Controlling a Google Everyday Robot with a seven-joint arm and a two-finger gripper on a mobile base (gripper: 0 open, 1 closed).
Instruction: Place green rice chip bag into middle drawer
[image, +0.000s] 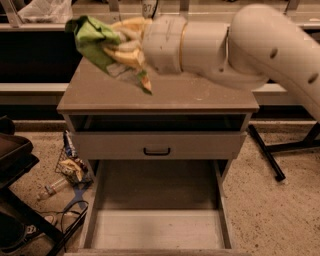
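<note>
The green rice chip bag (93, 40) is crumpled and held in the air above the left rear corner of the cabinet top (200, 100). My gripper (121, 49) is shut on it, its yellowish fingers wrapped around the bag's right side. The white arm reaches in from the right across the cabinet top. The middle drawer (157, 231) is pulled out wide below, low in the view, with its pale floor bare. Above it sits a shut drawer front with a small black handle (156, 150).
Litter and a plastic bottle (67, 172) lie on the floor left of the cabinet. A dark cart (15, 155) stands at the far left. Black stand legs (266, 156) cross the floor at the right. A pale plastic bag (45, 10) lies at the back left.
</note>
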